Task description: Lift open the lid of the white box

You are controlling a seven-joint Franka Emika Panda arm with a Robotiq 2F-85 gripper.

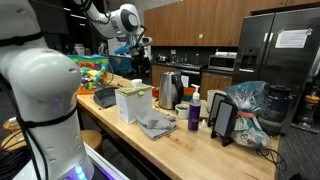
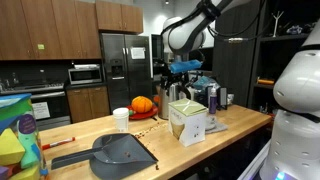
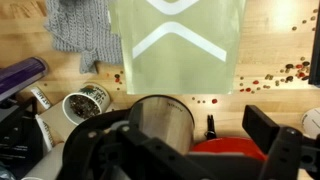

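The gripper point(image 2: 183, 71) hangs wide open and empty, with the box point(image 2: 187, 124) below and to one side of it, and its thin lid point(image 2: 186, 102) looks light, probably best hooked at the free edge.

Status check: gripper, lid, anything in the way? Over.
Gripper open, empty, hanging beside the white box. Lid looks shut, untouched. Steel kettle close beside the box; nothing on the lid.
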